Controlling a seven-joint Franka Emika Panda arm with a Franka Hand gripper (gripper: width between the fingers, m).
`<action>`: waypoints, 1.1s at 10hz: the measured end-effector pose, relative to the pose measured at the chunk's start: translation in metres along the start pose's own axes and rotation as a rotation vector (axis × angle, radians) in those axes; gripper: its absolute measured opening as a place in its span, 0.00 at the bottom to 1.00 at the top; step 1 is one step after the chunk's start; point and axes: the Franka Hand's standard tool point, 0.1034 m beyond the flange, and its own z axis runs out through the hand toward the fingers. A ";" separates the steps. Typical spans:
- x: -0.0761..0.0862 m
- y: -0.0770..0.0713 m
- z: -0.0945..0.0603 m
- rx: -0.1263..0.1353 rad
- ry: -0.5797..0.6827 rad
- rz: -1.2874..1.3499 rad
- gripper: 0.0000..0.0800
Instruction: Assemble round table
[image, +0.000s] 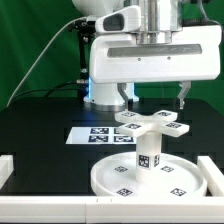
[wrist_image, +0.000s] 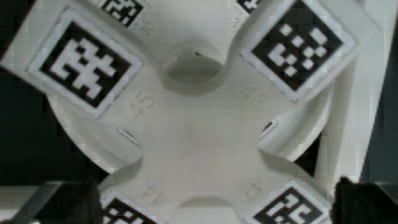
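Note:
The round table's large rimmed disc (image: 110, 180) lies flat at the front of the black table. The short cylindrical leg (image: 146, 157) stands upright in its middle. The foot piece (image: 150, 122), white with square tags on its arms, sits on top of the leg. My gripper (image: 153, 101) hangs just above the foot piece with its jaws open, one finger (image: 125, 98) on each side. In the wrist view the foot piece (wrist_image: 196, 130) fills the frame, and the dark fingertips (wrist_image: 64, 196) stand apart at its two sides. My gripper (wrist_image: 214, 205) holds nothing.
The marker board (image: 92, 133) lies flat behind the disc, toward the exterior view's left. White rails stand at the exterior view's left edge (image: 6, 172) and right edge (image: 216, 170) of the table. A green backdrop is behind.

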 end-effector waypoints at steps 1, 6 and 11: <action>0.000 0.000 0.000 0.004 0.000 0.031 0.81; -0.006 0.006 0.016 -0.010 -0.026 0.002 0.81; -0.013 0.002 0.032 -0.020 -0.043 0.025 0.81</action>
